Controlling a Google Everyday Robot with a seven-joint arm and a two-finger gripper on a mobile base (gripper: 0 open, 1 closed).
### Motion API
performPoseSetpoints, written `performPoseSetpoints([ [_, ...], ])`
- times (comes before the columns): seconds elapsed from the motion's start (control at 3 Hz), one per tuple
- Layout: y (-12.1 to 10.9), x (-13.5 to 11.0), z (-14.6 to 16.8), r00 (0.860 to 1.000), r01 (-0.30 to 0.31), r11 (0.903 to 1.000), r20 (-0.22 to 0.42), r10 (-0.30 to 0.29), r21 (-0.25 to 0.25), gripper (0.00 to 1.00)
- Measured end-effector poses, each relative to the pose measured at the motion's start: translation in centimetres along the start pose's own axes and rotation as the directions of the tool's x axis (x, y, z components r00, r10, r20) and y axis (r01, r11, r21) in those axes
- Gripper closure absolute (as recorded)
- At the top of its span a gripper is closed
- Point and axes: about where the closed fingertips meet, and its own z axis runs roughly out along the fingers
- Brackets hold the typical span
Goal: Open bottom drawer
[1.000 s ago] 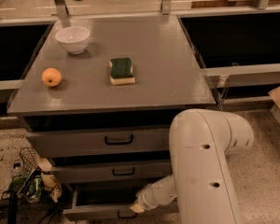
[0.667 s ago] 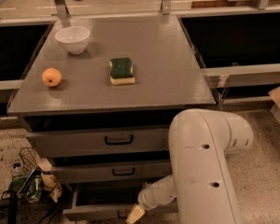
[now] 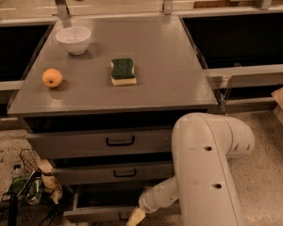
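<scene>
The fingers (image 3: 135, 217) of the gripper (image 3: 133, 220) sit at the near edge of view, against the front of the bottom drawer (image 3: 92, 215); they are open. That drawer stands partly pulled out, below two shut drawers. On the table (image 3: 160, 55) lie a sponge (image 3: 122, 71), an orange (image 3: 52, 77) and a bowl (image 3: 73, 39).

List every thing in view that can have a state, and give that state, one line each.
bottom drawer: partly pulled out, inside showing.
middle drawer: looks shut.
top drawer: looks shut.
white bowl: upright on the cabinet top, looks empty.
sponge: lying flat, green side up.
gripper: low at the bottom drawer's front edge.
</scene>
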Motion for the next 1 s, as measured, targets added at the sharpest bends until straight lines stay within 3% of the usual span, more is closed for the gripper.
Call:
performPoseSetpoints([
  [0.67, 1.0, 3.5, 5.1, 0.996, -0.090, 0.9912, -0.013, 0.089, -0.097, 0.03],
  [1.0, 1.0, 3.5, 5.1, 0.996, -0.090, 0.9912, -0.013, 0.089, -0.097, 0.03],
])
